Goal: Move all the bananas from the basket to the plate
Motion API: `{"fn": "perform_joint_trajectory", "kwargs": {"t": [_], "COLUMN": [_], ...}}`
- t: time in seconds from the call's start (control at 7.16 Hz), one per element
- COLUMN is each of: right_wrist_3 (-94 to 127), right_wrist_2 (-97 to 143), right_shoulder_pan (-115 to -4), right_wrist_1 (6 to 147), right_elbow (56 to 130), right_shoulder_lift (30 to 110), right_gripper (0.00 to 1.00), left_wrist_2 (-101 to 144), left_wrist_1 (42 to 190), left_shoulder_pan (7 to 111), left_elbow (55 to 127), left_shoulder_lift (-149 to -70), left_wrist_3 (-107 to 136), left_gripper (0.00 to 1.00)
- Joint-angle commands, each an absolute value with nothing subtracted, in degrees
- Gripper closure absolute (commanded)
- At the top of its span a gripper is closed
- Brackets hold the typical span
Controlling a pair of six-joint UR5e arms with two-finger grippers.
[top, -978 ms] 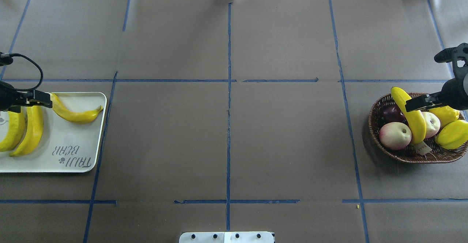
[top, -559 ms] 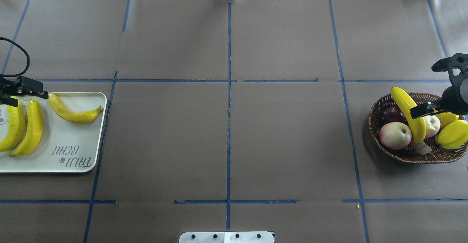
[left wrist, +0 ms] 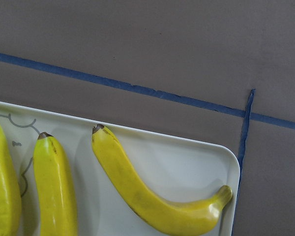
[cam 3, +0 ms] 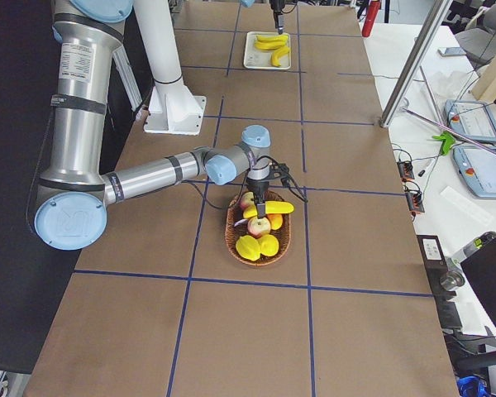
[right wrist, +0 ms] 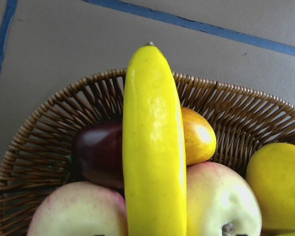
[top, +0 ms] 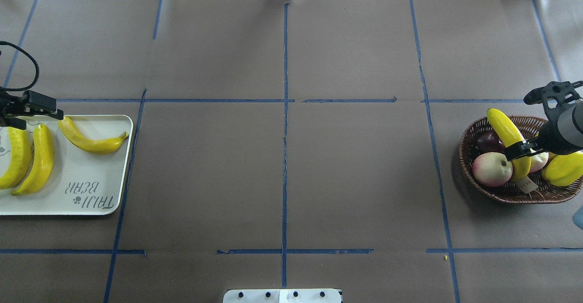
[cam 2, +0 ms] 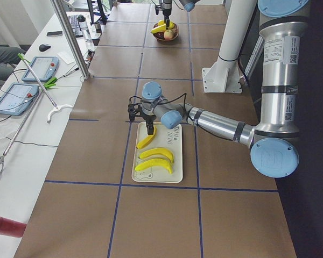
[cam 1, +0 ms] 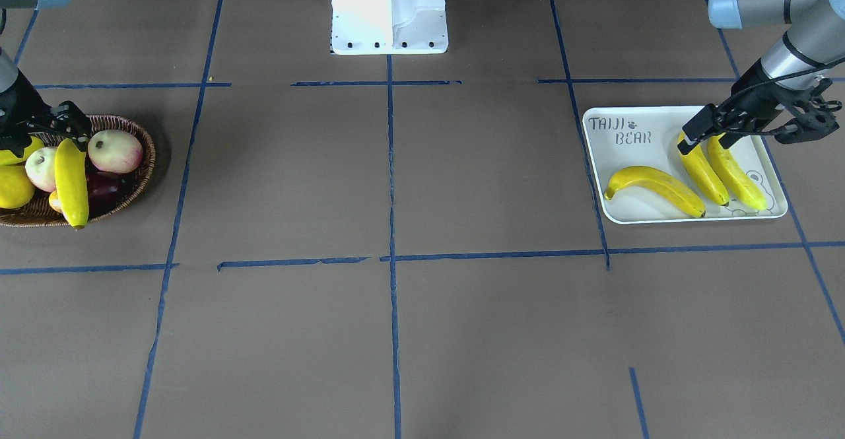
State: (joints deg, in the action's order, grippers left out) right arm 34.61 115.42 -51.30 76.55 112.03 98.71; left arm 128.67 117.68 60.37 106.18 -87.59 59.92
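Observation:
Three bananas lie on the plate point(top: 91, 175): one at its right point(top: 86, 142), two side by side at its left point(top: 40, 161). They also show in the left wrist view point(left wrist: 137, 191). My left gripper point(top: 27, 114) hangs open and empty above the plate's far edge. The fourth banana point(top: 510, 139) lies across the fruit in the basket point(top: 501, 193), one end over the far rim. My right gripper point(top: 514, 150) is just above this banana's middle and looks open. The right wrist view shows the banana point(right wrist: 152, 147) close below, with no fingers in frame.
The basket also holds two pink-blushed apples point(top: 492, 168), yellow-green mangoes point(top: 562, 168), a dark plum point(top: 489, 141) and a small tag. The brown paper table is crossed by blue tape lines. The white robot base point(top: 282, 295) sits at the near edge.
My left gripper has drawn back from the bananas on the plate to above its far edge. My right gripper has moved along the basket banana toward its middle and lower. No banana has moved.

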Motion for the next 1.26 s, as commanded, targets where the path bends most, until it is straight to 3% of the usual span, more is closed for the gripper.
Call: {"fn": "perform_joint_trajectory", "kwargs": {"t": [0.0, 0.14, 0.56, 1.12], "right_wrist_3": [34.37, 33.50, 33.48, 33.31], "right_wrist_2": [115.84, 116.27, 116.02, 122.38], "right_shoulder_pan": [-51.15, -51.24, -51.50, -60.16], "right_wrist_1": [76.55, 76.55, 76.55, 76.55], "right_elbow": [111.88, 111.97, 112.05, 123.55], "right_shoulder_lift": [98.88, 98.79, 98.79, 103.00], "right_gripper": [0.49, 0.65, 0.97, 1.00], "left_wrist_2": [128.67, 128.67, 128.67, 128.67], "left_wrist_1": [117.69, 117.69, 117.86, 117.77], "left_shoulder_pan": [60.29, 60.29, 60.38, 60.29], "left_elbow": [106.26, 106.26, 106.26, 106.26], "left_shoulder_lift": [-87.71, -87.71, -87.71, -88.41], "left_wrist_3": [59.94, 59.94, 60.03, 60.12], "left_gripper": [0.00, 0.00, 0.00, 0.00]}}
